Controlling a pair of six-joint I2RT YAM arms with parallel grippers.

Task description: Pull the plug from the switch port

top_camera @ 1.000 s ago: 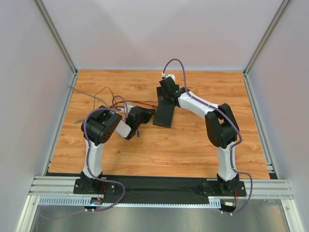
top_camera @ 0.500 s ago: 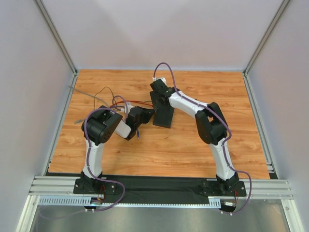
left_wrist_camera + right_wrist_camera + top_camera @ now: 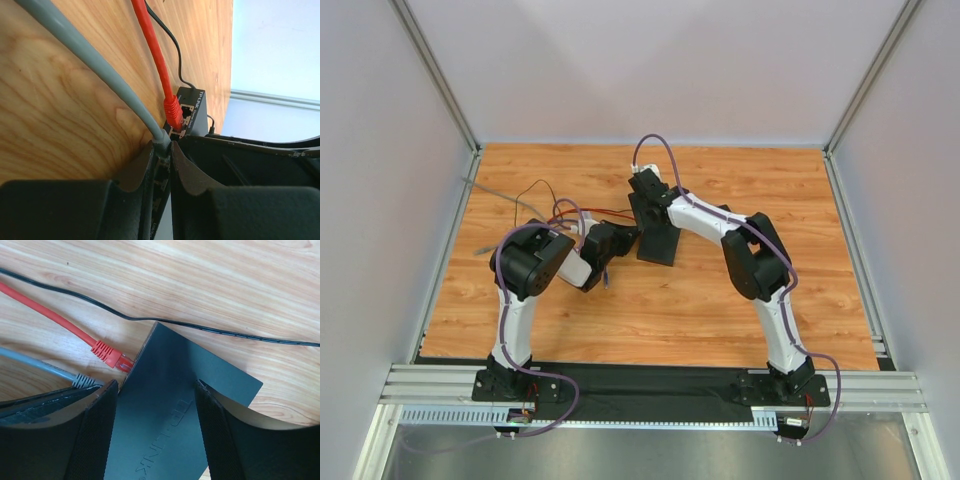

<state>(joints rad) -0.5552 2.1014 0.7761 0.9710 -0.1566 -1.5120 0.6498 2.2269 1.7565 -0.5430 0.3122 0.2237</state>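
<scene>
Clenched on the grey plug point(image 3: 161, 142), the left gripper point(image 3: 162, 152) is seen hard against the ported edge of the switch point(image 3: 192, 107), its two fingers pinched on the boot where the grey cable point(image 3: 90, 60) leaves it. Just beside that plug along the same edge, a red plug point(image 3: 173, 112) is seated in the next port. Beyond it a thin black lead point(image 3: 167, 35) is seen at the switch's far corner, trailing off across the table point(image 3: 60, 125). On the switch's other side the right gripper point(image 3: 155, 390) is held over the flat top with its fingers spread wide; whether they press on the box cannot be told. The switch is laid flat near the middle of the table, ports turned toward the left arm, which is plainly the nearer one to the plug. The plug's long axis is judged to run straight out of that edge, so a pull along it, away from the switch, is called for while the box is kept from sliding.
</scene>
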